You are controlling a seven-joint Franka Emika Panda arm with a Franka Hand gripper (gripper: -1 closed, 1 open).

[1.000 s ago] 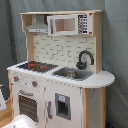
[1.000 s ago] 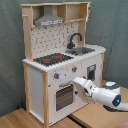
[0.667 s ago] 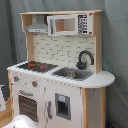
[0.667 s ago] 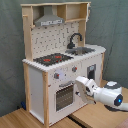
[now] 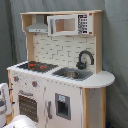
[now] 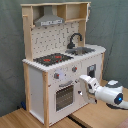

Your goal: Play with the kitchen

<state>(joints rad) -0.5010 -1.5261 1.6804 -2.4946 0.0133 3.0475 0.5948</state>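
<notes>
One relation governs my next input: in the second exterior view the claw (image 6: 84, 81) sits just in front of the kitchen (image 6: 37, 85), level with the oven door (image 6: 64, 95) and toward the second exterior view's right of it. The kitchen stands upright on the wooden bench (image 6: 20, 119). The door handle runs horizontally. The claw's fingers are open.
</notes>
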